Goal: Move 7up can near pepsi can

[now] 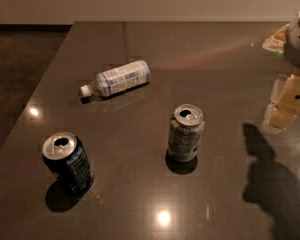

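Note:
The 7up can (185, 133), pale greenish-grey with an opened silver top, stands upright near the middle of the dark table (140, 199). The pepsi can (67, 161), dark navy with an opened silver top, stands upright at the front left, well apart from the 7up can. My gripper (285, 104), pale yellow, hangs at the right edge of the view above the table, to the right of the 7up can and clear of it. It holds nothing that I can see.
A plastic water bottle (119, 79) with a white cap lies on its side behind and between the cans. A pale finger of my gripper shows at the far right. The table's left edge (30, 104) drops to dark floor.

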Controlling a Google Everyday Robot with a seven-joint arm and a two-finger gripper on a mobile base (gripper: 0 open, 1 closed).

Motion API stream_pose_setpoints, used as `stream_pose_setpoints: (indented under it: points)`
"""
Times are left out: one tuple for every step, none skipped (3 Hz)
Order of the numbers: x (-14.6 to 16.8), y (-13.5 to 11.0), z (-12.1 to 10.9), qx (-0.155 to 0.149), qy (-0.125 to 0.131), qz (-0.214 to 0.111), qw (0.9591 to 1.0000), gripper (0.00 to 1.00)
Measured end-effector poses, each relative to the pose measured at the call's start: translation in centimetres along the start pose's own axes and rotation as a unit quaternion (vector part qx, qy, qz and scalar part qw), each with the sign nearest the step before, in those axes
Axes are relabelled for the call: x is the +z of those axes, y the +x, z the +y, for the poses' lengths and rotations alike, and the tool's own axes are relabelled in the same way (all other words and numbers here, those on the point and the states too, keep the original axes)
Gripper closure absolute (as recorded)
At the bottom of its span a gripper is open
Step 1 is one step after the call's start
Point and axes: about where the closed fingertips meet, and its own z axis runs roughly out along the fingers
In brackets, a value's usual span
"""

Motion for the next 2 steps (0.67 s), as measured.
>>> stream_pose_setpoints:
  points:
    - [0.0,0.0,0.0,0.0,0.0,0.0,1.0,0.0]
    - [0.3,-1.0,0.7,-0.008,-0.01,-0.012,0.9998,0.0]
